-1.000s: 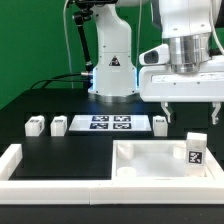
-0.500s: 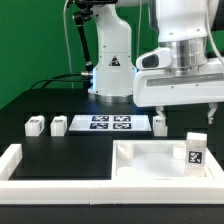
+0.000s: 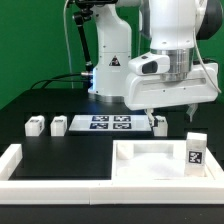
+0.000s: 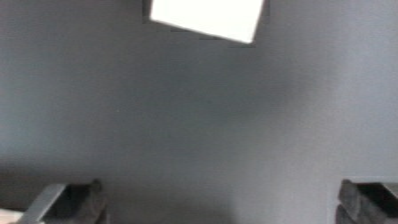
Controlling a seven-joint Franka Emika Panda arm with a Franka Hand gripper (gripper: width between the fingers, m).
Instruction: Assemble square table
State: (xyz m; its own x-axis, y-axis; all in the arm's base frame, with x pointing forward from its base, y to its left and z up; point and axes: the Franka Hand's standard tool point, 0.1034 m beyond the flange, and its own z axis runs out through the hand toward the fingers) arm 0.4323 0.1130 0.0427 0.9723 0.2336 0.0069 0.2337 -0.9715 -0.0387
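Note:
The square table's white slab (image 3: 150, 160) lies at the front, toward the exterior view's right, ribs up. One tagged leg (image 3: 195, 152) stands at its right end. Two more legs (image 3: 35, 125) (image 3: 58, 125) lie left of the marker board (image 3: 105, 123), and another leg (image 3: 160, 123) lies just right of it. My gripper (image 3: 171, 116) hangs open above the table behind the slab, close over that right-hand leg and holding nothing. In the wrist view the gripper (image 4: 222, 203) shows only dark table between its fingers (image 4: 71, 200). A blurred white patch (image 4: 205, 18) lies beyond them.
A low white border wall (image 3: 18, 160) runs along the front and left of the work area. The robot's base (image 3: 110, 70) stands behind the marker board, with cables to its left.
The gripper has swung toward the exterior view's left and turned a lot, coming over the leg beside the marker board. It stays open. The parts have not moved.

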